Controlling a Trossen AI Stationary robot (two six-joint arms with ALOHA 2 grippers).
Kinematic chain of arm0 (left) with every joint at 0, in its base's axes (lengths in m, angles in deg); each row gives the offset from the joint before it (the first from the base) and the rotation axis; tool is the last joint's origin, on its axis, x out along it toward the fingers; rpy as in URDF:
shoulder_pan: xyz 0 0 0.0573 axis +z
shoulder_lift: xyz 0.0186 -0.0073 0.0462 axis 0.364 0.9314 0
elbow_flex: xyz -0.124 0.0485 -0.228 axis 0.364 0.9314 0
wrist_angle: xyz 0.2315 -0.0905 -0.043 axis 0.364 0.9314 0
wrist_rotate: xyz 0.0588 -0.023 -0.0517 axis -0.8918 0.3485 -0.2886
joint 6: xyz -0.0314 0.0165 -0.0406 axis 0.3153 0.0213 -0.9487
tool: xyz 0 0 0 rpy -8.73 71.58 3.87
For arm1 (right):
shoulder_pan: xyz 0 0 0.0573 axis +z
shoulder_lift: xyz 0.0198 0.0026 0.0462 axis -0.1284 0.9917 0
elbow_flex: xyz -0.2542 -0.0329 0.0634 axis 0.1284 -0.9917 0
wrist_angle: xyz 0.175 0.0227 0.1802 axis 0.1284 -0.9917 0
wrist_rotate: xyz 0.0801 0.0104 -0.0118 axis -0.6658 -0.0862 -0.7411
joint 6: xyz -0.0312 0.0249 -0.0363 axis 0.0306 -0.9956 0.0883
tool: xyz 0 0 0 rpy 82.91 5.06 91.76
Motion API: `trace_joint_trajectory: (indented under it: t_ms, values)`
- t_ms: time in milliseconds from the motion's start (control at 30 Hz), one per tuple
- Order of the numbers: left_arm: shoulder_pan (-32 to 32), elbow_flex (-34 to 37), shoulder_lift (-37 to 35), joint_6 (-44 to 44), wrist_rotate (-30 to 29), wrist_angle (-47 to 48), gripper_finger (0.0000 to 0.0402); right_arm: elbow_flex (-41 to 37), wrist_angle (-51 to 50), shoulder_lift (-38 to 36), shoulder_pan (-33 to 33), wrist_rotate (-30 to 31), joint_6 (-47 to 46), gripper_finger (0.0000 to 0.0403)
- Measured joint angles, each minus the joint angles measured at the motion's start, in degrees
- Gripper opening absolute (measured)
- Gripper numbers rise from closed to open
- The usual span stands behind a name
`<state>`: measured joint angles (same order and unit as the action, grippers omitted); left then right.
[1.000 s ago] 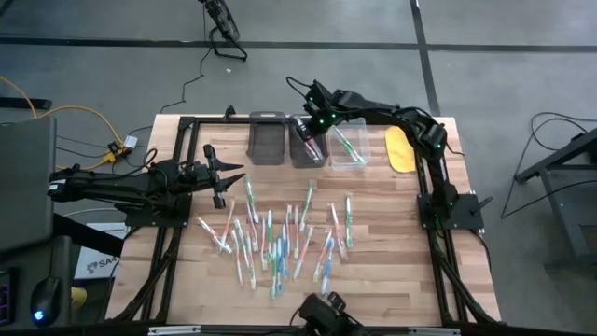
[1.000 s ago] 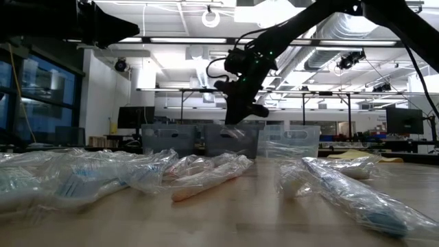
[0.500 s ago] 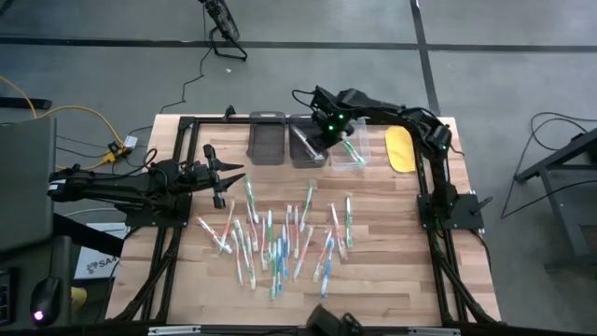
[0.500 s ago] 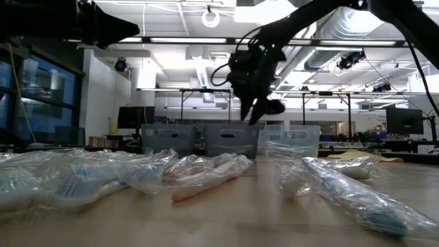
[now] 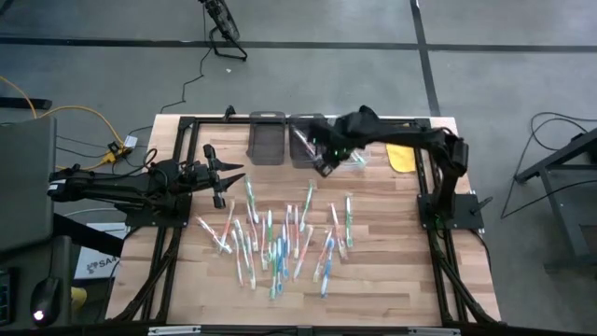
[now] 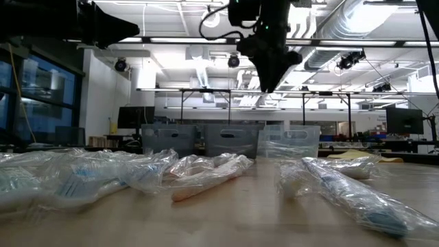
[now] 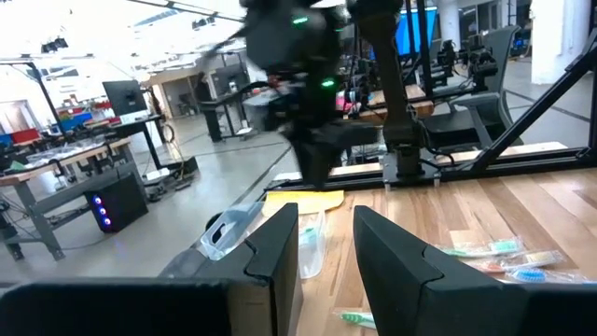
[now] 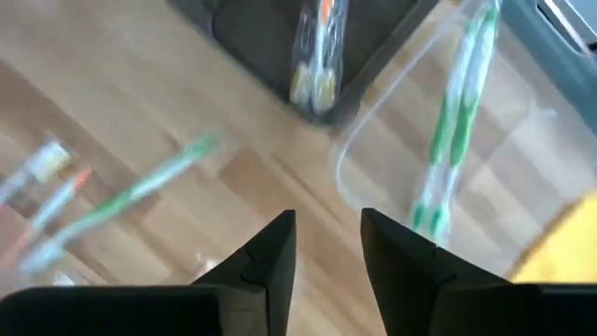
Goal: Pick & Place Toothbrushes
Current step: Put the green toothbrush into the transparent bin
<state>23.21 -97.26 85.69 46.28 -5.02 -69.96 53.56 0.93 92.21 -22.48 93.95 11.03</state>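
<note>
Right gripper (image 5: 323, 165) lifted off middle bin (image 5: 307, 142), now at its near edge, fingers apart, empty. Toothbrushes (image 5: 280, 238) scattered on table (image 5: 392, 271) nearer than bins, long axes mostly pointing toward bins. Left gripper (image 5: 220, 177) waits beside pile, fingers slightly apart.

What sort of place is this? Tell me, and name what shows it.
Probably a robotics lab or workshop. A wooden table carries two mounted arms, desks with monitors fill the room behind, and exposed ducts run along the ceiling.
</note>
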Motion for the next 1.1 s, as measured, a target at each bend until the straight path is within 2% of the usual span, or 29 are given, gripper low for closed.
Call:
trace_joint_trajectory:
  t_ms: [133, 267, 467, 567, 733, 833, 1100]
  values:
    - [0.0, 0.0, 0.0, -0.3, 0.0, 0.1, 0.0101, -2.4, -0.8, -0.1, 4.8, 0.1, -3.9, 0.0104]
    - [0.0, 0.0, 0.0, -0.3, 0.0, 0.4, 0.0101, -8.5, -0.5, 0.0, 8.5, -0.1, -9.6, 0.0093]
    - [0.0, 0.0, 0.0, -0.3, 0.0, 0.4, 0.0101, -18.1, 7.3, 0.1, 12.5, -4.4, -15.6, 0.0083]
    - [0.0, 0.0, 0.0, -0.3, 0.0, 0.4, 0.0101, -20.8, 10.6, 0.1, 14.0, -4.6, -18.4, 0.0082]
    - [0.0, 0.0, 0.0, -0.3, 0.1, 0.4, 0.0101, -24.8, 10.7, 0.1, 16.5, -4.0, -24.9, 0.0084]
    - [0.0, 0.0, 0.0, -0.3, 0.2, 0.4, 0.0101, -26.9, 11.4, 0.1, 17.5, -4.0, -26.9, 0.0102]
    - [0.0, 0.0, 0.0, -0.6, 0.2, 0.4, 0.0101, -29.8, 13.4, 0.1, 17.7, -5.1, -30.0, 0.0187]
